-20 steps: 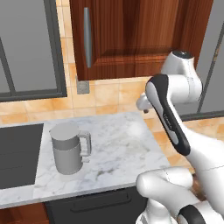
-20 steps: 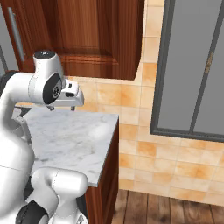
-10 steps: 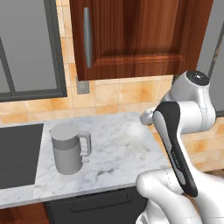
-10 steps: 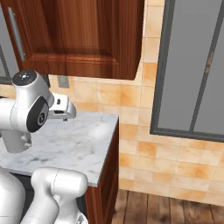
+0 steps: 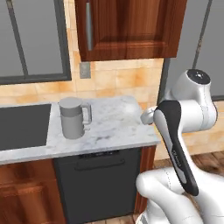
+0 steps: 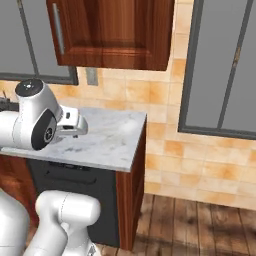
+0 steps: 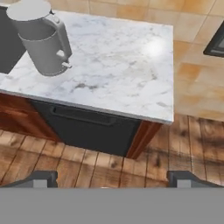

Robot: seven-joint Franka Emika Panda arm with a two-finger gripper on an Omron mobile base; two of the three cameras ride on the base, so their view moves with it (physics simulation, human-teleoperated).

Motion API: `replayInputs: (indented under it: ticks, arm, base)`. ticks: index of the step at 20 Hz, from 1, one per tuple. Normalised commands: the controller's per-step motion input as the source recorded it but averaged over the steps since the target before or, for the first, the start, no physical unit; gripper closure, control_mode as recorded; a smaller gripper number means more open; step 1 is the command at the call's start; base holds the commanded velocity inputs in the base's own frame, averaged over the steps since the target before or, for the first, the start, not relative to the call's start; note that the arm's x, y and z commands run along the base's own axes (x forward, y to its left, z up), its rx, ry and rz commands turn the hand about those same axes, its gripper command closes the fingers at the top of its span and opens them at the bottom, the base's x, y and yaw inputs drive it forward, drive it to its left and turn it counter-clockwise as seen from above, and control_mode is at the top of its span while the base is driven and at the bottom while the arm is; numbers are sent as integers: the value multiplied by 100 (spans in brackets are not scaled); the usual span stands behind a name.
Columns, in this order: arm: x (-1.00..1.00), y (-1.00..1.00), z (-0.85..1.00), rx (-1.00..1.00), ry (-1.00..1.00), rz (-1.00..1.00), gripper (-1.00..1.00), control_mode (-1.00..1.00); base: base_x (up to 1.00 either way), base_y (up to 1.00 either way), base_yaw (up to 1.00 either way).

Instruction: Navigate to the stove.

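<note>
No black cooktop with white burner rings is in view; the stove is out of view. My gripper (image 7: pixel 112 180) hangs open and empty in front of the marble counter (image 7: pixel 127 65), looking down at its right end and at the wood floor. Its two dark fingertips (image 7: pixel 43 178) stand far apart with nothing between them. A flat black panel (image 5: pixel 22 127) is set into the counter at the far left, above a wooden cabinet front; it shows no rings or knobs.
A grey jug (image 5: pixel 72 118) stands on the counter (image 5: pixel 113 127) beside the black panel. Below the counter is a dark dishwasher front (image 5: pixel 98 183). A wooden wall cabinet (image 5: pixel 127 26) hangs above. Open wood floor (image 6: pixel 200 225) lies to the right, along a tiled wall.
The whole picture has shifted: the base has backed off from the counter, so the cabinet fronts and floor now show. The arm has swung and its upper part has turned.
</note>
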Motion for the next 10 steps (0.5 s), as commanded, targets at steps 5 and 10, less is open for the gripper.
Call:
replayInputs:
  ticks: [5,10]
  arm:
    - [0,0,0,0,0,0,-100,100]
    - [0,0,0,0,0,0,-100,100]
  base:
    - [-5,16,77]
    - [0,1,100]
